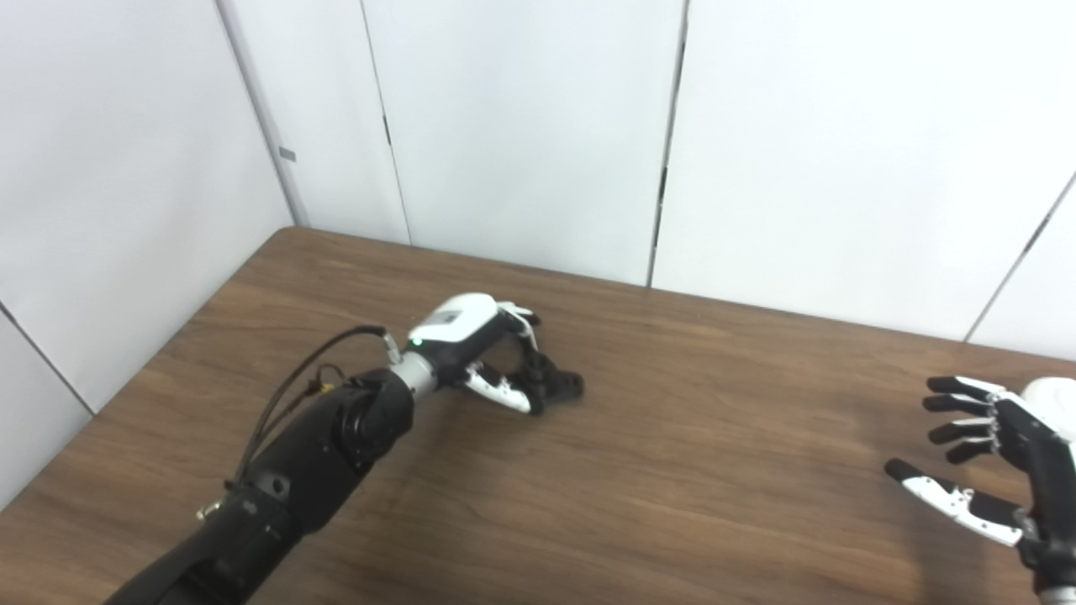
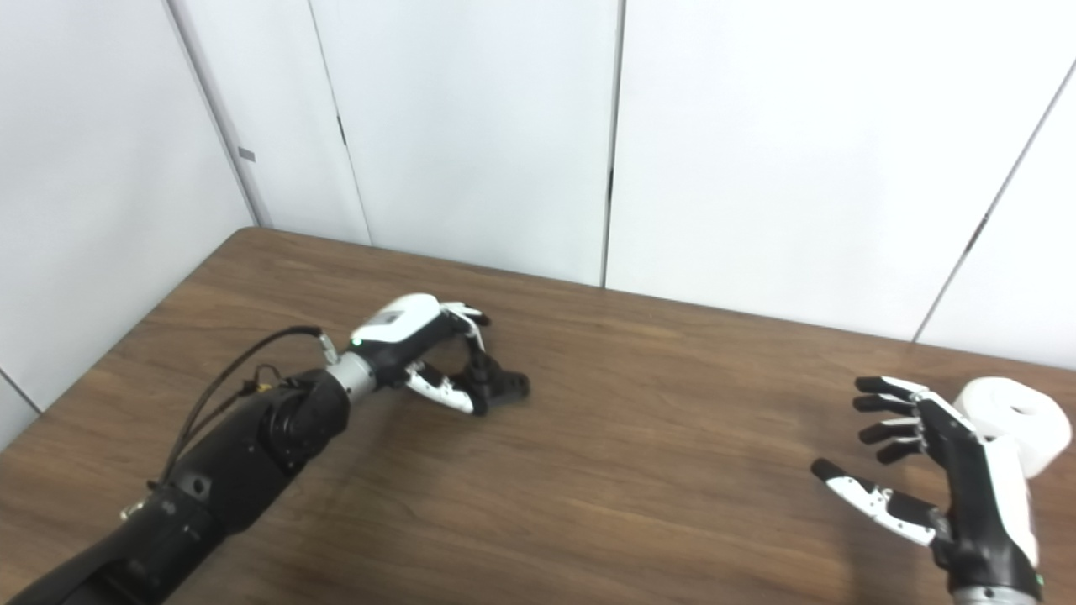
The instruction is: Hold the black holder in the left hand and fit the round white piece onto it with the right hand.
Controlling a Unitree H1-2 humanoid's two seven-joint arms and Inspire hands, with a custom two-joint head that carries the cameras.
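The black holder (image 1: pixel 561 385) lies on the brown table (image 1: pixel 672 437) left of centre. My left hand (image 1: pixel 487 353) is curled around it, thumb below and fingers over the top. The holder shows only in part past the fingers (image 2: pixel 504 385). The round white piece (image 2: pixel 1017 420), a white roll with a hole in its middle, stands on the table at the far right. My right hand (image 2: pixel 933 479) is open with fingers spread, just to the left of the roll and not touching it. In the left eye view only the roll's edge (image 1: pixel 1055 395) shows.
White wall panels (image 1: pixel 538 126) rise behind the table's back edge and along its left side. The table's back left corner (image 1: pixel 290 231) is near my left arm.
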